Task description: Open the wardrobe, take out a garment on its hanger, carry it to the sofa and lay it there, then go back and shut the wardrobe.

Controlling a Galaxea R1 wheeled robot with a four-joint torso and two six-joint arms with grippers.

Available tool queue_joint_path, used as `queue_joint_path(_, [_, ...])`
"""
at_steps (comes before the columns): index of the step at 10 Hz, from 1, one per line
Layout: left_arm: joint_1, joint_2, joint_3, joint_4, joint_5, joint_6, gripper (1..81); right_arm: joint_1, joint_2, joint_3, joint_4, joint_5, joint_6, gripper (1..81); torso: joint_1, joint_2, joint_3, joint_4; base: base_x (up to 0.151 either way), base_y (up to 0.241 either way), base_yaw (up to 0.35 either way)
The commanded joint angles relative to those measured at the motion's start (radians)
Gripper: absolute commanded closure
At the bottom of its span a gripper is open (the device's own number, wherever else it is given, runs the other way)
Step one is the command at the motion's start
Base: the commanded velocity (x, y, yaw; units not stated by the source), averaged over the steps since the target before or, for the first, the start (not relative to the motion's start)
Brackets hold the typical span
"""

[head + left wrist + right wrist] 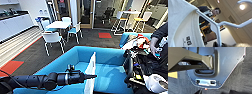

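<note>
Robot's left arm reaches out low over the blue sofa, and its left gripper at the tip is clamped on the hanger. From it the white shirt hangs edge-on, straight down, with its bottom close to the sofa seat; whether it touches cannot be told. In the left wrist view the shirt shows big and close, with its collar draped over one arm of the slim white hanger, and a person stands beyond. The shirt looks thin, soft and light, so it would likely sag and fold when let down. The hanger looks stiff, so its neck under the hook is probably the best place to hold. It looks smooth, so the shirt might slide off if tipped. The right gripper is open.
</note>
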Motion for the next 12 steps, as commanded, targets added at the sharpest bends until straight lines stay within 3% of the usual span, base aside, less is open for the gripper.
queue_joint_path(1, [-0.129, -0.01, 0.049, 0.027, -0.043, 0.009, 81.1, -0.006, 0.0, 0.004, -0.01, -0.068, -0.003, 1.0, 0.0, 0.0, 0.0, 0.0, 0.0, 0.0, 0.0])
queue_joint_path(3, [-0.128, -0.008, 0.046, 0.027, -0.043, 0.01, 81.1, -0.006, 0.001, 0.004, -0.01, -0.066, -0.003, 1.0, 0.0, 0.0, 0.0, 0.0, 0.0, 0.0, 0.0])
queue_joint_path(4, [-0.129, -0.002, 0.035, 0.027, -0.042, 0.008, 81.1, -0.006, 0.001, 0.004, -0.01, -0.066, -0.003, 1.0, 0.0, 0.0, 0.0, 0.034, 0.0, 0.0, 0.0])
queue_joint_path(5, [-0.128, 0.01, 0.01, 0.022, -0.042, 0.007, 81.1, -0.004, 0.003, 0.004, -0.01, -0.066, -0.003, 1.0, 0.0, 0.0, 0.0, 0.002, 0.0, 0.0, 0.0])
queue_joint_path(7, [-0.129, 0.054, -0.055, 0.016, -0.042, 0.007, 81.1, 0.0, 0.005, 0.005, -0.01, -0.068, -0.003, 1.0, 0.0, 0.0, 0.0, 0.017, 0.0, 0.0, 0.0])
queue_joint_path(12, [-0.21, 0.253, -0.259, -0.012, 0.004, 0.004, 81.1, 0.017, 0.008, 0.005, -0.007, -0.068, -0.003, 1.0, 0.0, 0.0, 0.0, 0.018, 0.0, 0.0, 0.0])
